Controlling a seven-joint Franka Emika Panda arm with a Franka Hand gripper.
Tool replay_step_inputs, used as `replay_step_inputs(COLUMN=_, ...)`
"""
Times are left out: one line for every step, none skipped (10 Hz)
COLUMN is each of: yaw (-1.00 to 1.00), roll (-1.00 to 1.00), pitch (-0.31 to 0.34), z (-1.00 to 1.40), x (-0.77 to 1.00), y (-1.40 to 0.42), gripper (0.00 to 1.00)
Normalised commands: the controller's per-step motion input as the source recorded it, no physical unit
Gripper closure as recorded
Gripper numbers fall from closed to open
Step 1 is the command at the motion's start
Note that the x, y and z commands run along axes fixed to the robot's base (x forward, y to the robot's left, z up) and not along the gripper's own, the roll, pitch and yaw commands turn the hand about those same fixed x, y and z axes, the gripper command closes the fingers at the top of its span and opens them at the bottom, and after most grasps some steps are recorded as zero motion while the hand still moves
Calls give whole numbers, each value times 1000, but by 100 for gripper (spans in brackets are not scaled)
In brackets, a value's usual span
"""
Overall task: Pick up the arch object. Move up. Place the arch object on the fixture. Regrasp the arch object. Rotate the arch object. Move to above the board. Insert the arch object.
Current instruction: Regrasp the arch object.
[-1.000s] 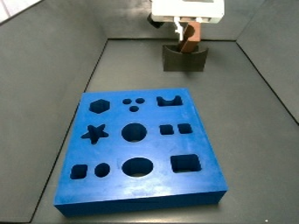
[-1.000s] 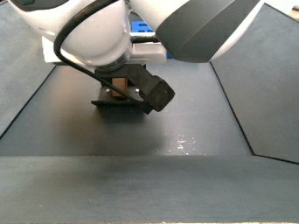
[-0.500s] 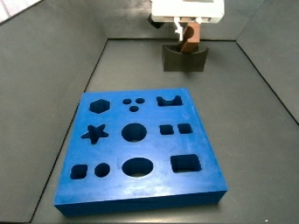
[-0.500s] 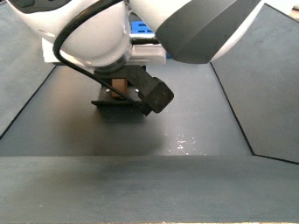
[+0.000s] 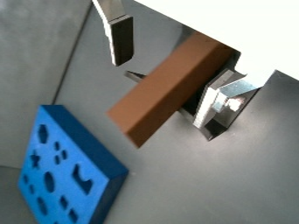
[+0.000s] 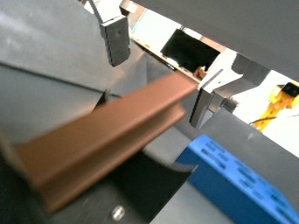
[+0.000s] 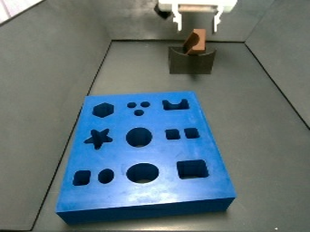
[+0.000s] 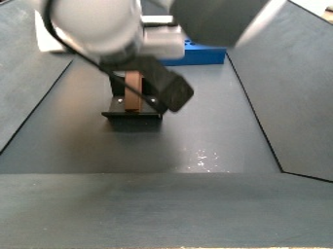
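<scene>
The arch object [image 7: 194,42], a long brown bar, leans at a slant in the scoop of the dark fixture [image 7: 190,61] at the far end of the floor. My gripper [image 7: 198,18] hangs just above the bar's top, open, with its fingers apart from the wood. In both wrist views the arch object [image 5: 170,92] [image 6: 105,144] runs down between the spread fingers [image 5: 121,39] [image 6: 114,42], with a clear gap on one side. The blue board [image 7: 145,154] lies flat nearer the front. The arch object [image 8: 134,83] rises from the fixture [image 8: 134,111], half behind the arm.
Dark sloping walls [image 7: 273,82] enclose the grey floor on both sides. The board [image 8: 202,51] lies behind the fixture in a side view and its edge [image 6: 239,188] shows in a wrist view. A wrist camera housing [image 8: 170,92] hangs beside the bar.
The gripper has let go of the arch object and risen. The bar stays leaning on the fixture. The board has not moved.
</scene>
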Motion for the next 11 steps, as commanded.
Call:
replay_step_inputs(yaw=41, roll=-33, pitch=7, z=1000, x=-43, y=5, gripper=0)
replay_step_inputs(yaw=33, roll=-31, pitch=3, z=838, x=-45, y=5, gripper=0)
replay_step_inputs(yaw=27, roll=-32, pitch=-1, z=576, x=-39, y=5, gripper=0)
replay_step_inputs(yaw=29, roll=-34, pitch=-2, z=442, x=-39, y=6, gripper=0)
replay_step_inputs(yaw=4, roll=1000, pitch=51, z=696, x=-10, y=-1000, gripper=0)
replay_step_inputs(yaw=4, roll=1000, pitch=51, z=632, x=-10, y=-1000, gripper=0)
replay_step_inputs(yaw=4, roll=1000, pitch=46, z=566, x=-24, y=-1000, gripper=0)
replay_step_inputs(yaw=3, roll=1000, pitch=38, z=430, x=-48, y=-1000, gripper=0)
replay_step_inputs(yaw=3, roll=1000, pitch=35, z=315, x=-44, y=-938, gripper=0)
replay_step_inputs(yaw=3, roll=1000, pitch=34, z=202, x=-28, y=-745, gripper=0)
replay_step_inputs(yaw=3, roll=1000, pitch=33, z=94, x=-11, y=-467, gripper=0)
